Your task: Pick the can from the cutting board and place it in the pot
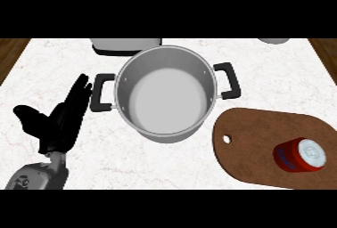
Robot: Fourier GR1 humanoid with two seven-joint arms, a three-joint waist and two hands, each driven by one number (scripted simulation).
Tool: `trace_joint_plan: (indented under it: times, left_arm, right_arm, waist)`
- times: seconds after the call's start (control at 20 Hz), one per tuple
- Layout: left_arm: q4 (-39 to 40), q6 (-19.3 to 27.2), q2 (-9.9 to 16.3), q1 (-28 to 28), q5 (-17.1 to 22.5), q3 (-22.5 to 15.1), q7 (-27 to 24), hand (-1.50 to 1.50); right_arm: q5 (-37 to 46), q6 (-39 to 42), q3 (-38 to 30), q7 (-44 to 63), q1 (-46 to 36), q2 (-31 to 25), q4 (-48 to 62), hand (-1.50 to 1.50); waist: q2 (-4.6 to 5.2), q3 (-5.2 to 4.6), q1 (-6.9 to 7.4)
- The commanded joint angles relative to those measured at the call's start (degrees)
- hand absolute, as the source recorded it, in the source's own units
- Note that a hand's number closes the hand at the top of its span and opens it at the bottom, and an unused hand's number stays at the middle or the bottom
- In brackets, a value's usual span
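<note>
At lower right, on the cutting board (263,147), we see the can (301,155) standing untouched, w/ the pot (164,93) holding nothing. Left hand (56,122) rests open, fingers straight, beside the pot on the worktop (52,62); right hand not visible. We judge pick & place both remain, i.e. task not begun.

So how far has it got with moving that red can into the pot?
Nothing looks done yet. The can stands on the cutting board, untouched, and the pot holds nothing. Nothing is in hand: the left hand rests open left of the pot, fingers straight, and the right hand is out of view. Left to do: grasp the can, carry it over, set it in the pot.
</note>
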Motion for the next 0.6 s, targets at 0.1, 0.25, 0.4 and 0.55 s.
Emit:
trace_joint_plan:
  times: [0.1,0.25,0.4,0.55]
  left_arm:
    - [0.6,-0.1,-2.18,-2.43,-1.76,-1.05,2.66,0.0]
    - [1.16,-0.59,-3.14,0.13,-2.24,-0.38,-0.14,0.0]
    - [-5.74,-0.93,-2.43,4.88,-2.44,-0.83,1.28,0.0]
    - [0.28,-4.55,-2.64,3.07,-1.39,1.34,-1.79,0.0]
  right_arm:
    - [5.08,2.95,5.97,2.89,-4.44,2.22,1.19,-1.5]
    - [9.31,3.6,6.5,3.82,-1.98,4.15,-1.28,-1.5]
    - [13.08,4.39,6.5,2.47,-1.25,4.28,-1.2,-1.5]
    - [18.08,3.57,6.71,1.16,-3.24,5.35,2.11,-1.5]
  waist:
    - [0.31,-0.02,0.88]
    - [0.21,-0.04,0.48]
    - [0.09,-0.02,0.65]
    - [0.2,-0.03,0.57]
